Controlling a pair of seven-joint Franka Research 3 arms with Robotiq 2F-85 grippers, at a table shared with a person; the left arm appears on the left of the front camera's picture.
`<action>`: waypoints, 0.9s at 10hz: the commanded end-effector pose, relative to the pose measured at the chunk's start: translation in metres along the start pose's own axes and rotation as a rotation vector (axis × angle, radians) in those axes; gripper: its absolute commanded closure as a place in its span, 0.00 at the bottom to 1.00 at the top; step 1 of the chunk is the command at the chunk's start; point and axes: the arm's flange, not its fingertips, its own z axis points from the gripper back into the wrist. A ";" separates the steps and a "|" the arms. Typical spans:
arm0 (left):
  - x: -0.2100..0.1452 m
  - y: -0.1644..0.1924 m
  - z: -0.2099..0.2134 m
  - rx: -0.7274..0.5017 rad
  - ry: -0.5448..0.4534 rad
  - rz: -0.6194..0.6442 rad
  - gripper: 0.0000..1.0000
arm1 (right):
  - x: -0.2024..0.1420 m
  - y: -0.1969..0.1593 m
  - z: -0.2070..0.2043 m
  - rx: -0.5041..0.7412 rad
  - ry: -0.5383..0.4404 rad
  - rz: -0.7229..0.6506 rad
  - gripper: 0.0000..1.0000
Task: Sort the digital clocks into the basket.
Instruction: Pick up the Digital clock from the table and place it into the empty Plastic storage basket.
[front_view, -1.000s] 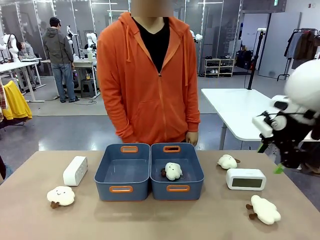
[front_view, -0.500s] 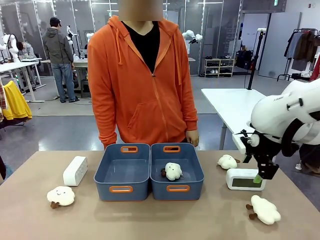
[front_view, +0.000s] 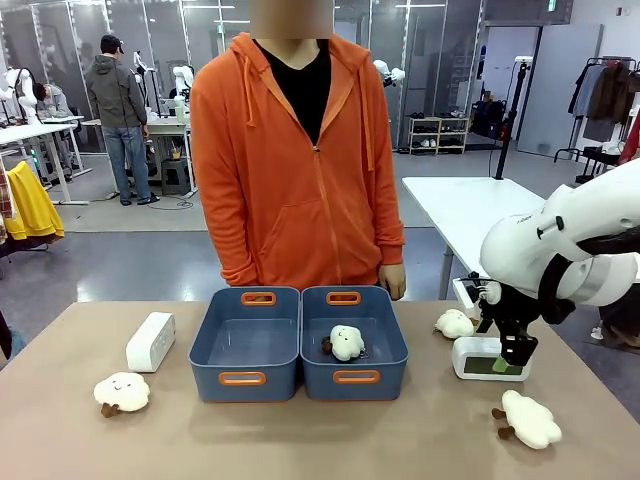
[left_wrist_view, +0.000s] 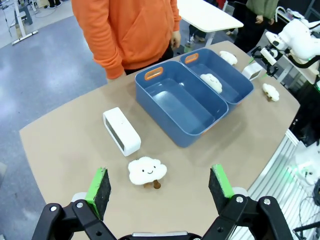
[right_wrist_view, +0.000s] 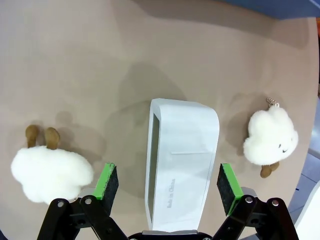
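Note:
Two white digital clocks lie on the table: one (front_view: 150, 341) at the left, one (front_view: 487, 358) at the right. Between them stand two blue baskets side by side; the left one (front_view: 210, 345) is empty and the right one (front_view: 385, 345) holds a plush toy. My right gripper (front_view: 510, 353) hangs open just above the right clock. In the right wrist view this clock (right_wrist_view: 182, 160) sits between the green pads (right_wrist_view: 107, 180), apart from both, with my right gripper (right_wrist_view: 167, 182) straddling it. My left gripper (left_wrist_view: 161, 187) is open high above the table, off to the side of the left clock (left_wrist_view: 121, 131).
A person in an orange hoodie (front_view: 300, 170) stands behind the baskets, hands down. White plush toys lie at the front left (front_view: 121, 391), right of the baskets (front_view: 457, 323) and front right (front_view: 530, 418); the last two flank the right clock.
My right arm has swung in from the right edge and come down over the right clock. The person has shifted slightly. Nothing on the table has moved.

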 end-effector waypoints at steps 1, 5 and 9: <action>-0.001 0.000 0.001 -0.005 0.012 -0.018 0.00 | -0.004 -0.016 -0.012 0.013 -0.011 -0.060 0.00; -0.001 0.000 0.001 -0.005 0.012 -0.018 0.00 | 0.000 -0.023 -0.022 0.047 0.020 -0.052 0.40; -0.001 0.000 0.001 -0.005 0.012 -0.018 0.00 | 0.006 -0.027 -0.027 0.077 0.030 -0.077 1.00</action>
